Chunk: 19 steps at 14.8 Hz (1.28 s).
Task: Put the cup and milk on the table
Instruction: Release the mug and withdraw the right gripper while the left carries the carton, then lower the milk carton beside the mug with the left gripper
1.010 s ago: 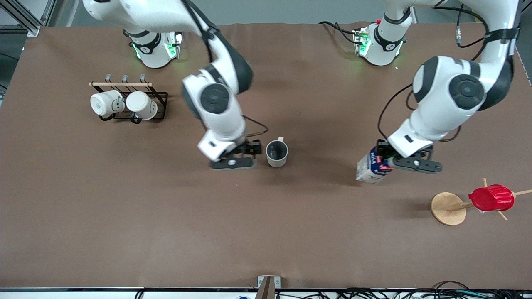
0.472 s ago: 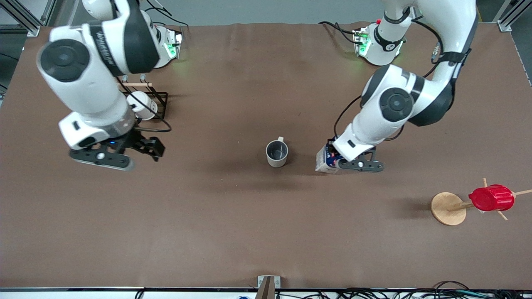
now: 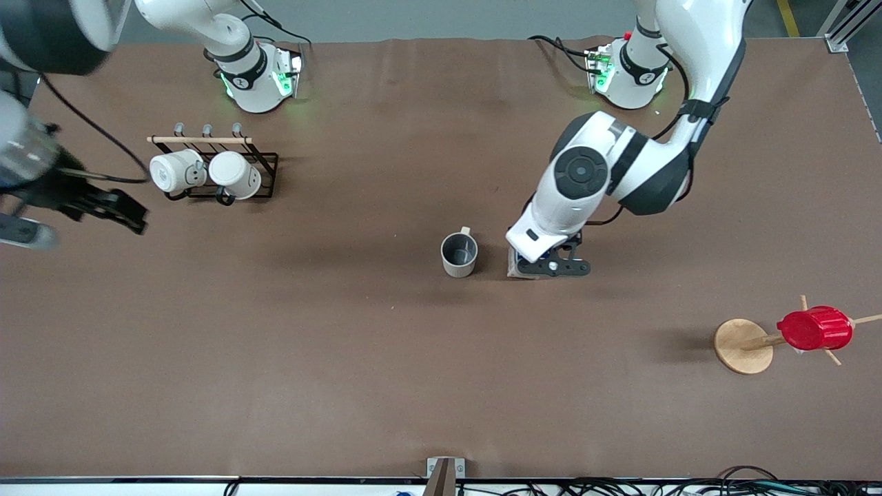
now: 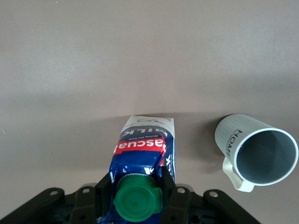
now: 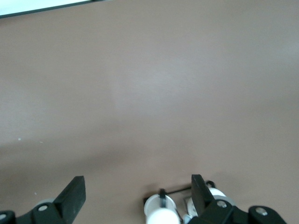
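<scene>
The cup (image 3: 459, 254), an off-white smooth mug with a grey inside and small dark lettering, stands upright on the brown table (image 3: 386, 386) near its middle, its loop handle turned toward the robots' bases. Just beside it, toward the left arm's end, is the milk carton (image 4: 142, 163), blue and white with a red label and a round green cap (image 4: 138, 201); from the front it is almost wholly hidden under the left arm's wrist. The left gripper (image 3: 551, 267) is closed on the carton's top, 1 finger on each side just below the cap, and the carton's base looks to be at the tabletop, apart from the cup. The right gripper (image 3: 103, 207) is up over the table's edge at the right arm's end, its fingers (image 5: 72, 198) spread wide and holding nothing. Near it, a black wire rack (image 3: 234, 172) with a wooden rail carries 2 white mugs (image 3: 207, 173). At the left arm's end a red ribbed cup (image 3: 814, 328) hangs on a peg of a wooden stand (image 3: 743, 346) with a round base.
</scene>
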Motion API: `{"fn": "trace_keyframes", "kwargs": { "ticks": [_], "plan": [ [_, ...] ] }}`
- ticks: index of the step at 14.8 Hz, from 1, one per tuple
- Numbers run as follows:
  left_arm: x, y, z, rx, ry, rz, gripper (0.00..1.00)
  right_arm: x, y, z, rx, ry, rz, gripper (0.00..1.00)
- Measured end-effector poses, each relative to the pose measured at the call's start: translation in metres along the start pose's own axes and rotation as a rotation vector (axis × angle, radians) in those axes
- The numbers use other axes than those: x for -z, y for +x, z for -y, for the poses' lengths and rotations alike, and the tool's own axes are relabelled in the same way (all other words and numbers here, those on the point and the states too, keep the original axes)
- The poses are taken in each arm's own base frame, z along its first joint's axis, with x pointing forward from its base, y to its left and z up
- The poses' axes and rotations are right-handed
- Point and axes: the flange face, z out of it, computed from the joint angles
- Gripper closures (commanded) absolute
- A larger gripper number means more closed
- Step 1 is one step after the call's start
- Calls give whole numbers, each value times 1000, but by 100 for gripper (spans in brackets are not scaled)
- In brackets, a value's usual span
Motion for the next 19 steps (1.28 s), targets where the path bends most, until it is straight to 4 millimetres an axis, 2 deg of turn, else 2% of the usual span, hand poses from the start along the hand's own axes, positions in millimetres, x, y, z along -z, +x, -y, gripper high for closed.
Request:
{"fn": "trace_keyframes", "kwargs": {
  "ticks": [3, 7, 11, 19],
  "plan": [
    [1, 0, -6, -8, -5, -3, 98, 10, -5, -44, -5, 19, 32, 0],
    [10, 4, -19, -22, -32, -16, 98, 21, -13, -71, -7, 33, 48, 0],
    [11, -1, -31, -41, -43, -12, 98, 24, -15, -78, -12, 36, 46, 0],
    [0, 0, -35, -45, -45, 8, 96, 33, -22, -82, 42, 61, 41, 0]
  ]
}}
